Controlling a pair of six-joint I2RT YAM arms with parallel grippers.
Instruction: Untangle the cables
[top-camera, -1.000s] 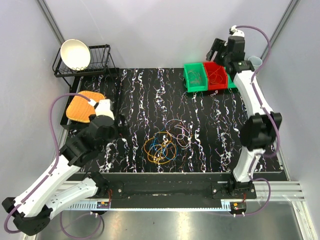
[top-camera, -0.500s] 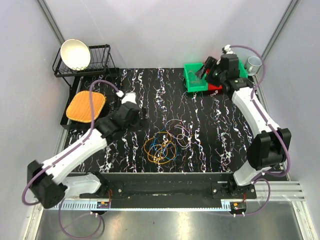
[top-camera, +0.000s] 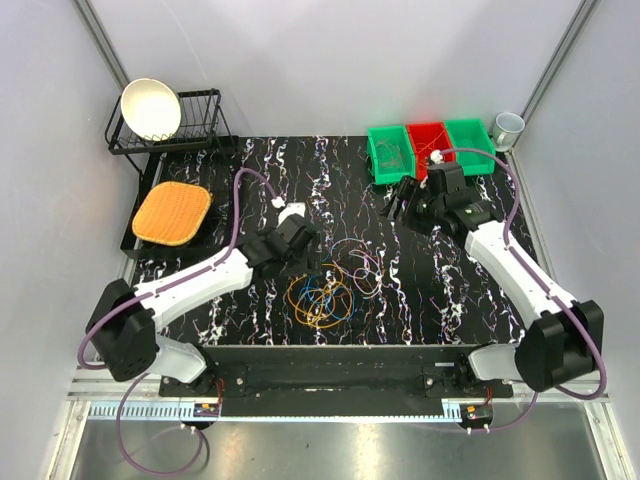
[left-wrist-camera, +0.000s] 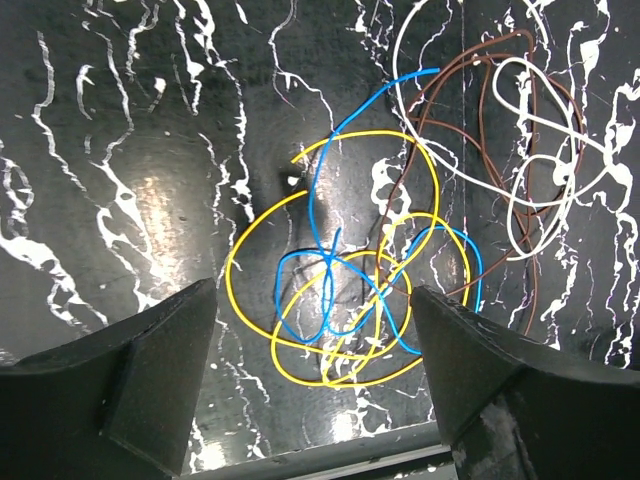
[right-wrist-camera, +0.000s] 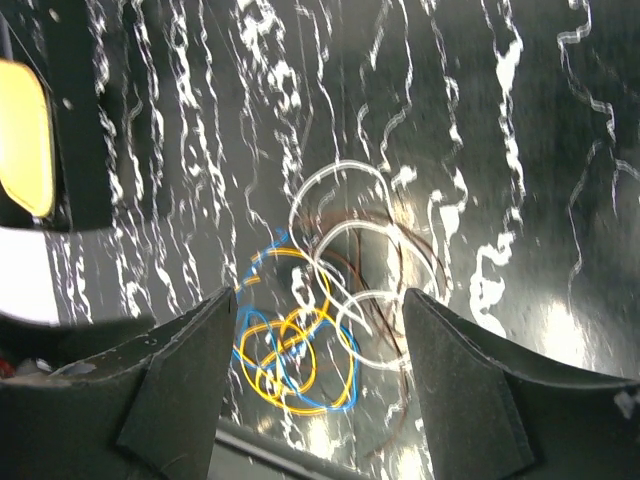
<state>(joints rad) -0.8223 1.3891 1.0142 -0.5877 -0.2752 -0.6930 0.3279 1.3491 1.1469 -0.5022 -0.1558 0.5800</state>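
spreading across the whole workspace is a black marbled table top (top-camera: 260, 180), w/ both arms reaching in over it. left arm (top-camera: 200, 282) is stretching diagonally toward the middle. left gripper (top-camera: 308, 245) is hanging just beside the far-left edge of the cables (top-camera: 322, 296), fingers wide apart, nothing btwn them. in the left wrist view the tangle (left-wrist-camera: 340, 290) is lying flat on the table under the gap. right arm (top-camera: 520, 270) is bending in from the right. right gripper (top-camera: 403, 198) is hovering near the bins, well apart from the pile, also spread wide and empty. its wrist cam is showing the wires (right-wrist-camera: 300, 345) blurred, farther off. dish rack (top-camera: 200, 120) is sitting at the far-left corner, w/ a white bowl (top-camera: 150, 108) leaning in it. green bin (top-camera: 390, 178), red bin (top-camera: 425, 128) and second green bin (top-camera: 468, 124) are lining the far edge. orange pad (top-camera: 172, 212) is lying near the rack. cables are resting around table centre, yellow/orange and blue loops overlapping, brown and white loops touching them on the far-right side. small cup (top-camera: 508, 126) is standing at the far-right corner.
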